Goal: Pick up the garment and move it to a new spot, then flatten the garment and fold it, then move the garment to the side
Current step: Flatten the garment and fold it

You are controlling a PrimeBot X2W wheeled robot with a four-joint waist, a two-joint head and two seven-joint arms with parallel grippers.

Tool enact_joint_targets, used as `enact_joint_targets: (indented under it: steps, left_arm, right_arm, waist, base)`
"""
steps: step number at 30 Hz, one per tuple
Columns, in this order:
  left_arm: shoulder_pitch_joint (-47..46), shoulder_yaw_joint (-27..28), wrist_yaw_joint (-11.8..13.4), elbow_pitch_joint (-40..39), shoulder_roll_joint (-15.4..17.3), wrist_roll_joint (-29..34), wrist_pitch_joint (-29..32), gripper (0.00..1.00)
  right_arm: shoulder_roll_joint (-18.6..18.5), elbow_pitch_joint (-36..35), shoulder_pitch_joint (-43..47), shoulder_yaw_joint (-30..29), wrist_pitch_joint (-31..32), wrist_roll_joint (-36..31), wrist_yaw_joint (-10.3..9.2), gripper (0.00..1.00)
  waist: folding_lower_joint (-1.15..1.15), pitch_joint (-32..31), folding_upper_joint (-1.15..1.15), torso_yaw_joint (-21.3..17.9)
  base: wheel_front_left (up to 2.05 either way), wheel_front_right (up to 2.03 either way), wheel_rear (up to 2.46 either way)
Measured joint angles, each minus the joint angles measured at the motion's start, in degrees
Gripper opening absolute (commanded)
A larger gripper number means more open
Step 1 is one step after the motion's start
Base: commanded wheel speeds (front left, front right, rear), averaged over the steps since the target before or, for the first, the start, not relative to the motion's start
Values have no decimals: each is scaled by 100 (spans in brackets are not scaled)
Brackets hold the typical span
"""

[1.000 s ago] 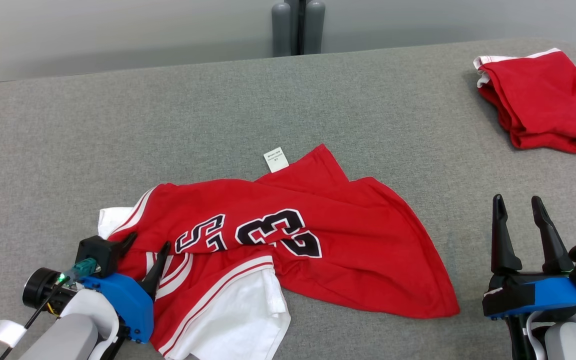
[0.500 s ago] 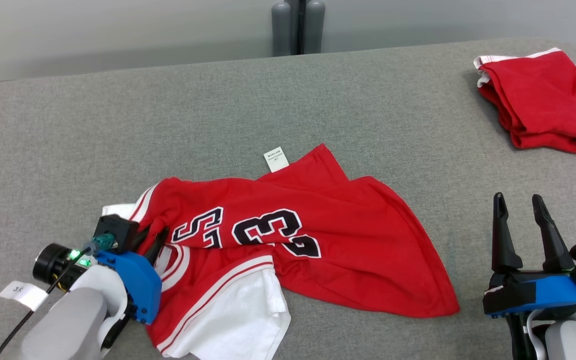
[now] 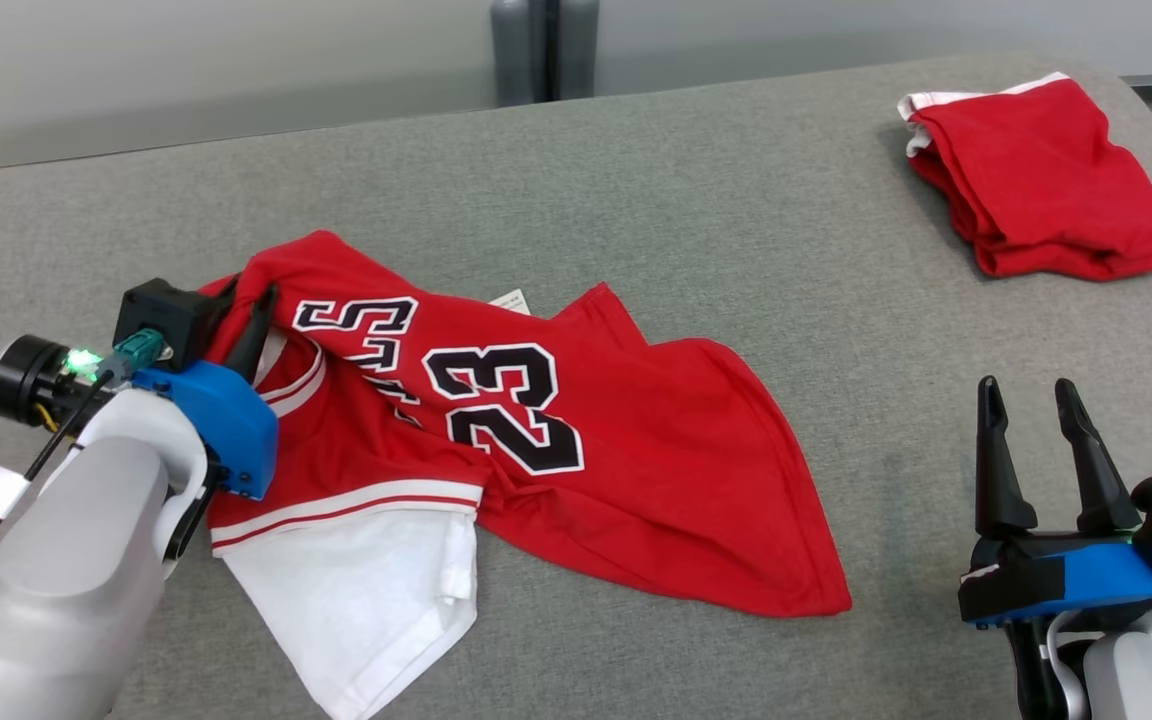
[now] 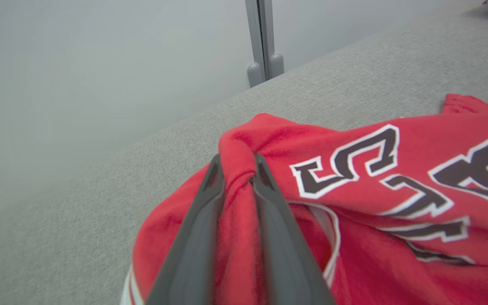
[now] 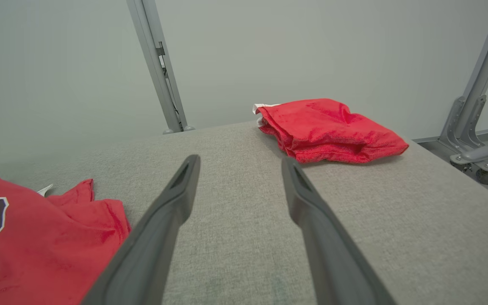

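Note:
The garment (image 3: 536, 450) is a red jersey with a black "23", white trim and a white inner layer, lying crumpled on the grey surface at centre-left. My left gripper (image 3: 246, 300) is shut on a bunched fold of it near the collar, and that edge is lifted off the surface. In the left wrist view the two dark fingers (image 4: 265, 190) pinch red cloth of the garment (image 4: 354, 203) between them. My right gripper (image 3: 1026, 400) stands open at the lower right, apart from the garment's hem, with nothing between its fingers (image 5: 180, 186).
A second red garment (image 3: 1036, 190) lies folded at the far right corner of the grey padded table (image 3: 686, 200). Grey metal posts (image 3: 531, 50) stand behind the table's back edge. The table's right edge curves down near a frame leg (image 5: 477, 106).
My left gripper has shut on the garment's collar area and pulled it up and away from me, dragging the cloth along. The head camera has shifted slightly. The right arm has stayed still.

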Motion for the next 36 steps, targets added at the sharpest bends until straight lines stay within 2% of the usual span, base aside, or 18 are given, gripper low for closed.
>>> enact_joint_targets:
  steps: [1,2,5,10,15,19,28,36]
  left_arm:
    - [1,0,-15,99,-10,-45,-8,24]
    - [2,-3,-25,182,-23,-43,-64,100]
    - [19,41,-15,334,-81,-62,-293,100]
    - [297,345,253,52,-189,-90,-541,100]
    - [944,1139,697,-1257,-155,141,-550,100]
    - [1684,1798,907,-2116,-286,404,-549,100]
    - [2789,2967,978,-3207,-887,1050,-550,100]
    - [3710,3742,814,-3635,-1290,1559,-552,100]
  right_arm:
    - [0,1,-3,11,-1,9,0,100]
    - [0,3,-3,23,-1,10,0,100]
    - [0,10,-2,30,0,45,0,100]
    - [-1,21,58,-9,-1,47,0,100]
    - [0,-11,94,65,-1,3,0,100]
    - [0,-51,97,155,-1,-12,0,100]
    - [0,-115,96,377,-1,-65,0,100]
    - [0,-149,297,520,-1,-97,0,100]
  waist:
    - [0,7,0,-35]
    - [0,7,0,-64]
    - [0,-26,0,-109]
    - [0,-174,0,-28]
    - [-1,-324,0,180]
    - [-1,-427,0,358]
    - [-1,-621,0,694]
    - [-1,-892,0,814]
  base:
    - [0,0,0]
    - [0,0,0]
    - [0,0,0]
    - [0,0,0]
    - [0,0,0]
    - [0,0,0]
    - [0,0,0]
    - [0,0,0]
